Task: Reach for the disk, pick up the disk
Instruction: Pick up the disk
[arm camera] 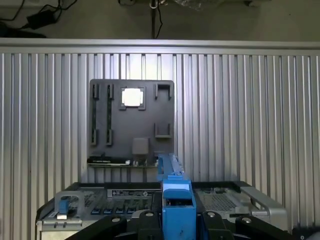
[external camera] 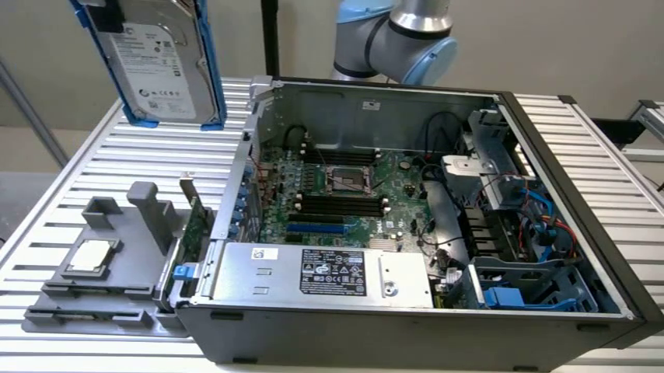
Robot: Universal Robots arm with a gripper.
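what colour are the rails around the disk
The rails are blue, framing the silver-grey disk; the exterior view shows them best.

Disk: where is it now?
The disk hangs at the exterior view's upper left, above the table and beside the open computer case, held in the gripper's jaws.

A ribbed metal table (external camera: 104, 167) carries an open computer case (external camera: 415, 338), its motherboard (external camera: 405, 175) and power supply (external camera: 322, 272) exposed. Just beside it, toward the table's edge at the exterior view's left, a grey holder (external camera: 145, 210) bears a square CPU chip (external camera: 90, 256).
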